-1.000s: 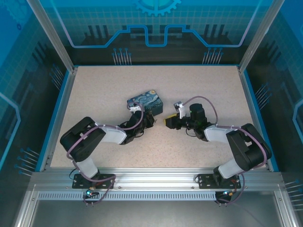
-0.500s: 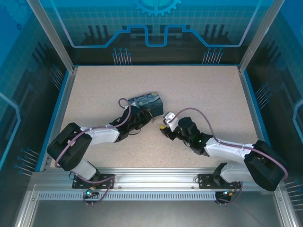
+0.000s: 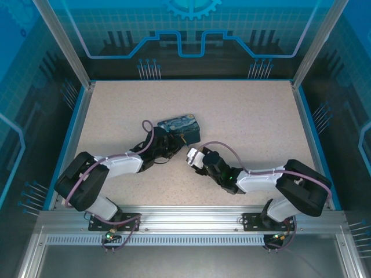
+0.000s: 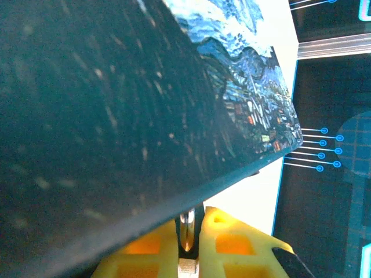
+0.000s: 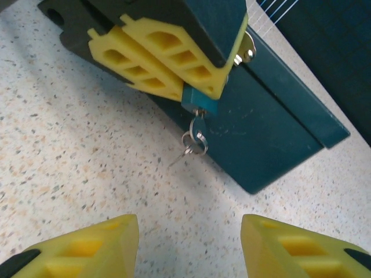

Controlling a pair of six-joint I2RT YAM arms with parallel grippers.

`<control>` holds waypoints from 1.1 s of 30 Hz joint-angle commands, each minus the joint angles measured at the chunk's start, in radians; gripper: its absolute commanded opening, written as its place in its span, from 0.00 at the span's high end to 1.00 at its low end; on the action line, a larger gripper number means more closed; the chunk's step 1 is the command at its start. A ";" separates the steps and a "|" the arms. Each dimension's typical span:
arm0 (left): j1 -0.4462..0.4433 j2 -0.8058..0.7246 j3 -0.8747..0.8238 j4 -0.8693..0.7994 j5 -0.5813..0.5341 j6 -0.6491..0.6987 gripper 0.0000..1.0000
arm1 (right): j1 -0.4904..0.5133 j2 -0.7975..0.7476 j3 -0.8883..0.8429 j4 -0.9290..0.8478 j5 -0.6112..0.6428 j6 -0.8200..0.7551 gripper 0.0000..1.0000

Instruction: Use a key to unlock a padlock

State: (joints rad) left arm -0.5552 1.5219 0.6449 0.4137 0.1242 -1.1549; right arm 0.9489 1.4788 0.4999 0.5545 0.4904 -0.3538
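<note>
Near the middle of the table (image 3: 255,110), well away from every edge, sits the painted tin (image 3: 181,126). The left gripper (image 5: 204,87) is pressed against the tin's near side, its yellow fingers (image 5: 156,55) closed on the small teal padlock (image 5: 197,105). Hanging from the padlock's underside is the key (image 5: 197,126), seemingly seated in the keyhole, though it is too small to be sure. A ring (image 5: 194,142) and a second thin key (image 5: 178,156) dangle below it. The right gripper (image 5: 188,243) hovers just beside them — jaws spread wide, holding nothing, clear of the key.
</note>
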 commanded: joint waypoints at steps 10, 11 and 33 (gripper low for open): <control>0.020 -0.060 0.005 0.014 0.073 -0.027 1.00 | 0.002 0.103 0.108 0.084 -0.027 -0.114 0.53; 0.022 -0.064 0.003 0.014 0.074 -0.026 1.00 | -0.001 0.107 0.114 0.085 -0.034 -0.117 0.54; 0.029 -0.080 -0.002 0.001 0.077 -0.011 1.00 | -0.061 0.159 0.176 0.082 -0.077 -0.108 0.78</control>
State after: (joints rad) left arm -0.5320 1.4757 0.6441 0.4038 0.1749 -1.1767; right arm 0.8989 1.6230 0.6495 0.6140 0.4149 -0.4698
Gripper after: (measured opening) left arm 0.105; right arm 0.238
